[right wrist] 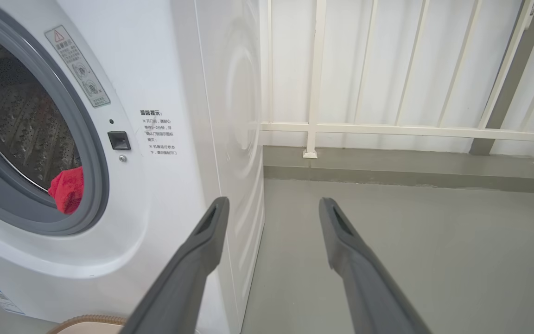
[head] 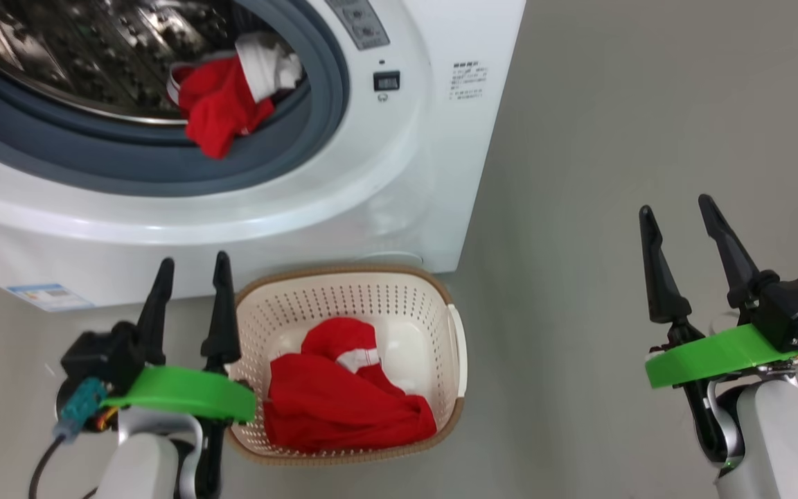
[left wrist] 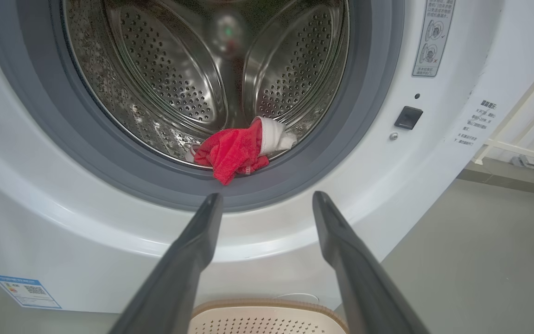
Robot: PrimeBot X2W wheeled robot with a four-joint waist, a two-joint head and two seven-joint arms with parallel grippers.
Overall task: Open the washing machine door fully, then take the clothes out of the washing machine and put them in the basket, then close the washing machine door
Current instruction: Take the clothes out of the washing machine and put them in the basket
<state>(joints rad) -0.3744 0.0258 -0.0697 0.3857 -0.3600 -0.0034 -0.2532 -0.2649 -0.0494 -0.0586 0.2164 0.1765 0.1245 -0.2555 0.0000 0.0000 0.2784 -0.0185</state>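
The washing machine [head: 406,180] is glossy white, its gasket [head: 136,166] slate grey, and its drum [left wrist: 174,69] silvery steel dotted with rows of small holes. The clothes [head: 222,104] are bright red with white bands. The basket [head: 371,305] is cream with a regular grid of perforations and a brown woven-look rim. The left gripper [head: 194,258] and right gripper [head: 675,203] have black fingers over lime-green collars. The floor [head: 614,104] is plain grey.

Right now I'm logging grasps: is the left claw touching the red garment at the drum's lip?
Apart. In the left wrist view the left claw is open and empty, short of the red garment, bare grey gasket between them.
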